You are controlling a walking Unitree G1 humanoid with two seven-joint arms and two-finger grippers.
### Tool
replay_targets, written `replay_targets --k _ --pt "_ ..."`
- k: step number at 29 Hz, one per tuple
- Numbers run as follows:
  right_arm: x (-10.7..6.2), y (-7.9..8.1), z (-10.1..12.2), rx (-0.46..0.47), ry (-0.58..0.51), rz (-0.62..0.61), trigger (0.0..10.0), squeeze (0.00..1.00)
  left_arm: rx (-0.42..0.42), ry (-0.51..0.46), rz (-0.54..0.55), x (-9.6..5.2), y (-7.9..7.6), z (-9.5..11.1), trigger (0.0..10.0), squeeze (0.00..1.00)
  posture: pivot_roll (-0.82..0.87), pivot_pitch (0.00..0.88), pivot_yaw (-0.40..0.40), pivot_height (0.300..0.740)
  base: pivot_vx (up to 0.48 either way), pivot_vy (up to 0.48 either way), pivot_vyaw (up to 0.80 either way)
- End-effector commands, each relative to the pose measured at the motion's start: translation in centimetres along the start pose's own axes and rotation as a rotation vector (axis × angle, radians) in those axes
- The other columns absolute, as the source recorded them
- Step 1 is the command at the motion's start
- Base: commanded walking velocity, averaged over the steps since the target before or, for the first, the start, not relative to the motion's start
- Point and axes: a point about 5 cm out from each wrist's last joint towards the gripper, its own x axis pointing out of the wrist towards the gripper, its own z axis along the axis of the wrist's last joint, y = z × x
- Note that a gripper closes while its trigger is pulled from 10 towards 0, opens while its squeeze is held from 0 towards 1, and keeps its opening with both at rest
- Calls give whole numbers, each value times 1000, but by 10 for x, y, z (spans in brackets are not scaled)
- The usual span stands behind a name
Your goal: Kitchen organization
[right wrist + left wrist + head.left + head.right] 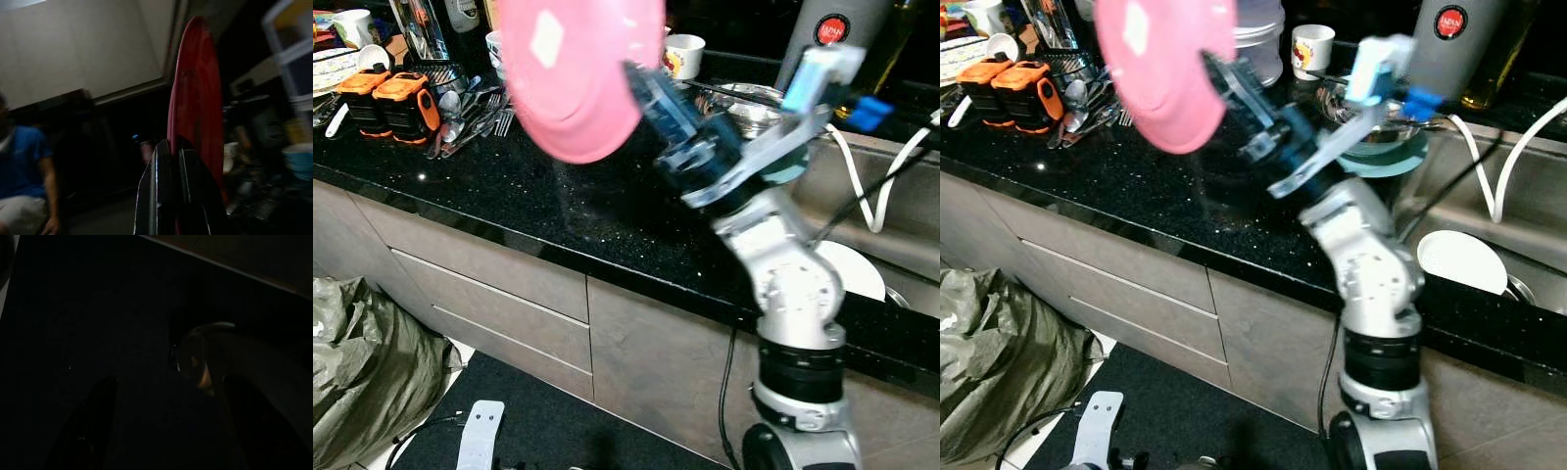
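Right gripper [641, 83] is up over the black worktop [558, 211], fingers pinched on the rim of a pink plate [573, 73], one on each face; the right wrist view shows the plate edge-on with the rim running straight between the fingers [164, 196]. Plate is held tilted, near vertical and well clear of the worktop, blurred in both eye views (likely mid-swing). My read: a rim grip is the only workable one for a flat plate, and carrying it on edge keeps it clear of the clutter below. Clutter: loose cutlery [475, 117] and two orange-and-black blocks [391, 98] at the far left, cups [683, 54] along the back, a metal bowl [749, 108] by the sink. A white plate [850, 269] lies in the sink [891, 196] to the right, so the pink one plausibly came from or goes with the dishes, destination not evident. Left gripper [161, 426] hangs idle in the dark near the floor, its two fingers standing apart with nothing between them. A seated person in a blue top [22, 147] is visible in the right wrist view, well away. Risk: a thin rim pinch can let the plate pivot if the arm stops hard.
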Motion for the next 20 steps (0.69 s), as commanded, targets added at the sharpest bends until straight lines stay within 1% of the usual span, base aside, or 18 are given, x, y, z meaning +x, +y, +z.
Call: replay_targets --k 1,8,12,16,18,20 --pt "-5 -2 7 -11 -19 -25 0 0 7 10 -2 0 -1 -3 10000 0 7 101 8 740 0 0 -800" --pt "-9 -4 6 7 -5 -80 0 0 19 23 -14 0 -1 -3 10000 0 -7 103 20 740 0 0 -800" --pt "-12 -6 14 28 -41 -97 0 0 54 46 -37 0 -2 -4 10000 0 -8 105 24 740 0 0 -800" --pt "-13 -9 25 44 -96 -105 0 0 66 62 -56 0 -3 -5 10000 0 -11 107 27 740 0 0 -800" --pt "-13 -9 28 46 -109 -107 0 0 67 64 -59 0 -3 -5 10000 0 -11 107 27 740 0 0 -800" --pt "-12 -10 33 64 -147 -116 0 0 83 59 -56 0 -3 -3 10000 0 -11 105 28 740 0 0 -800"
